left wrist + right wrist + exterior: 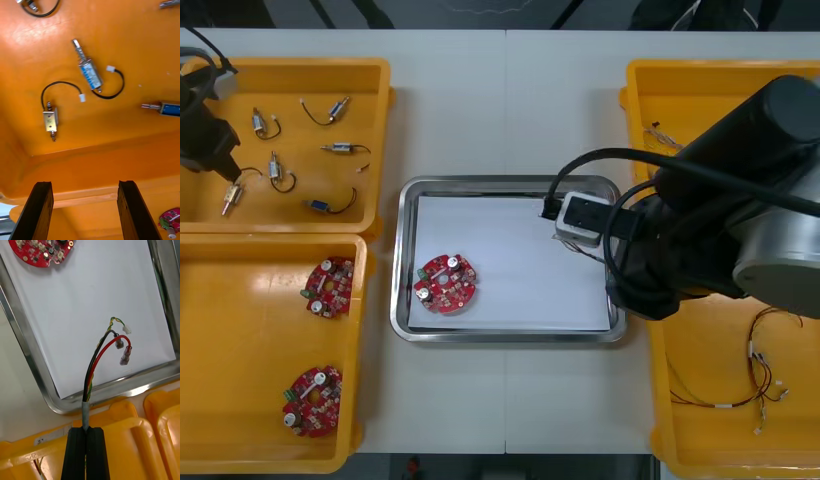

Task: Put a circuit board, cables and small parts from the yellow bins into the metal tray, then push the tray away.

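Clenching a taped bundle of black, red and yellow cables [98,360], the right claw [86,430] is holding its plug ends [124,355] just ahead over the white-lined shiny metal tray [26,363], a round red circuit board [41,251] lying farther beyond. Lowering before letting go is looking wisest. The left claw [84,185] is hovering released above small metal parts [90,73].

three red circuit boards [446,283]; six small metal parts [340,148]; four yellow bins [240,330]; one metal tray [402,300]
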